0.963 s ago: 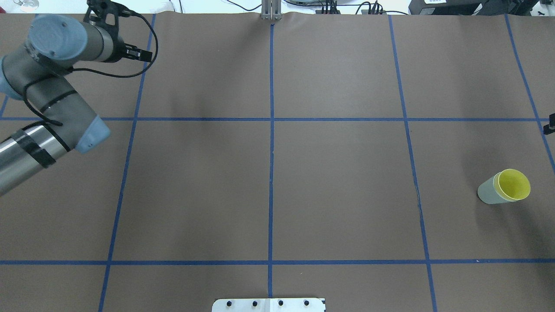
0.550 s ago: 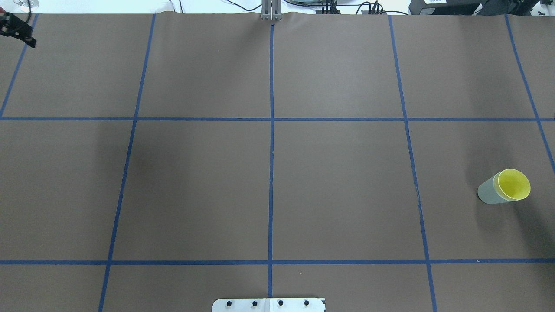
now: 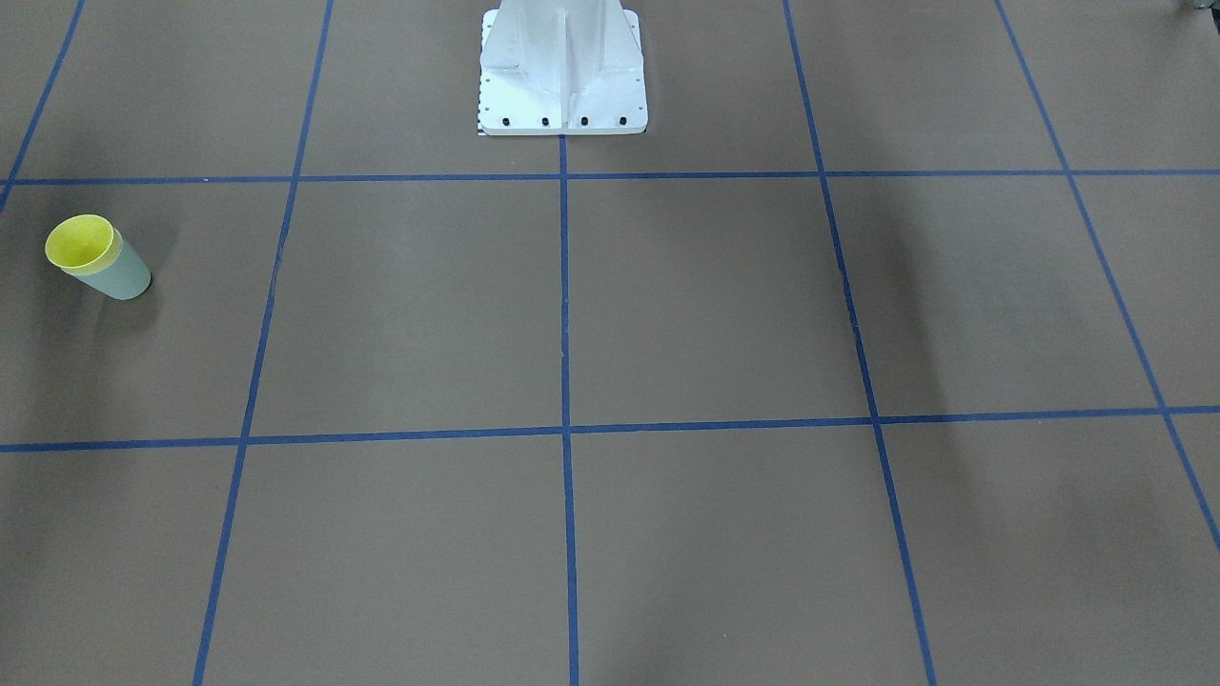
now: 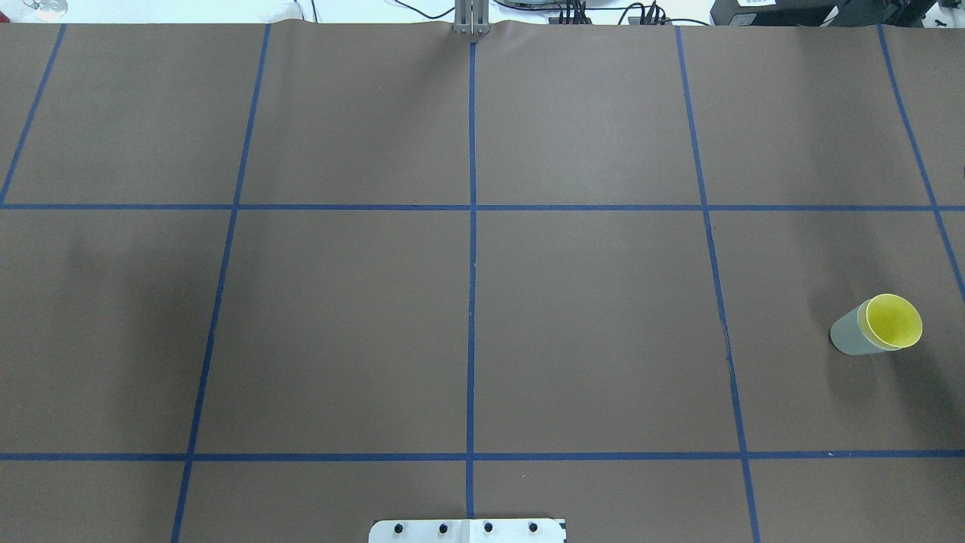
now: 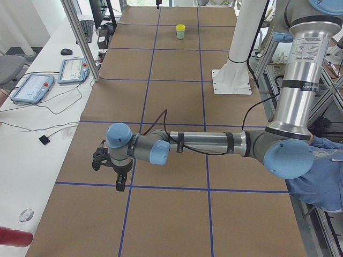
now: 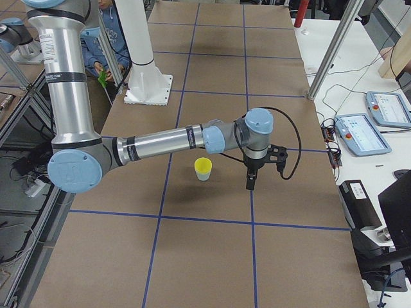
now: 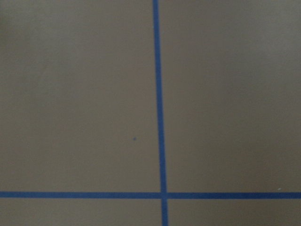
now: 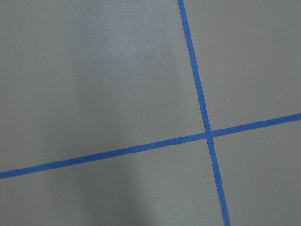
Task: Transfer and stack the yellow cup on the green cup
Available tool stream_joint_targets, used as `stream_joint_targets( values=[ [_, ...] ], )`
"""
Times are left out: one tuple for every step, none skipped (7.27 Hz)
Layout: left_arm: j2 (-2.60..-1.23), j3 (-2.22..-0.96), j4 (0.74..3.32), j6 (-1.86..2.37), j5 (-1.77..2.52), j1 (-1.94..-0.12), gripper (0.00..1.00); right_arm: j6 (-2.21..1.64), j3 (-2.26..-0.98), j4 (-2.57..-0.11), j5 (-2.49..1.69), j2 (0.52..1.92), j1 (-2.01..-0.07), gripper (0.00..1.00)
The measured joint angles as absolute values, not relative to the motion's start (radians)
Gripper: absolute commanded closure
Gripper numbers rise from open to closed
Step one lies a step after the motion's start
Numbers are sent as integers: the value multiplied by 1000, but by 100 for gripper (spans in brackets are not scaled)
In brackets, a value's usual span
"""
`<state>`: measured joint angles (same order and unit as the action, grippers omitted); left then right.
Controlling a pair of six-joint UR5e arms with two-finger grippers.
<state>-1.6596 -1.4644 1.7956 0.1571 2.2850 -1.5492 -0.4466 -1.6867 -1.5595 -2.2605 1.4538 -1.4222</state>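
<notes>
The yellow cup (image 4: 894,322) sits nested inside the green cup (image 4: 846,337), upright at the table's right side. The pair also shows in the front view, yellow cup (image 3: 80,242) in green cup (image 3: 122,278), and in the right side view (image 6: 203,168). Neither gripper shows in the overhead, front or wrist views. In the left side view my left gripper (image 5: 120,183) hangs high over the table, far from the cups. In the right side view my right gripper (image 6: 250,183) hangs just beside the cups, apart from them. Both are open.
The brown table cover carries a blue tape grid (image 4: 471,207). The white robot base (image 3: 562,71) stands at the table's near edge. Tablets (image 5: 32,87) and cables lie on the white side bench. A person in blue (image 5: 321,176) sits by the robot.
My left arm has swung out of the overhead view to the left. The dark piece of my right gripper at that view's right edge has gone too. The stacked cups have not moved.
</notes>
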Motion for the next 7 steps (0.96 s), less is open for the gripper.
stream_joint_targets(
  values=[
    [-1608,-1508,1793,151,2327,-1566,0,-429,-1680,-1575,-2261,1441,-1425,0],
    [-1590,-1528,1777,148,2381,-1586,0,-411,-1676,-1580,-2264,1438,-1425,0],
    [-1593,-1537,1744,148,2409,-1595,0,-391,-1675,-1583,-2269,1438,-1425,0],
    [-1598,-1548,1713,149,2415,-1603,0,-380,-1676,-1587,-2277,1436,-1427,0],
    [-1598,-1561,1694,156,2393,-1611,0,-375,-1678,-1591,-2294,1437,-1432,0],
    [-1595,-1574,1680,172,2356,-1613,0,-372,-1684,-1594,-2307,1442,-1434,0],
    [-1596,-1585,1670,199,2330,-1604,0,-370,-1697,-1596,-2315,1454,-1435,0]
  ],
)
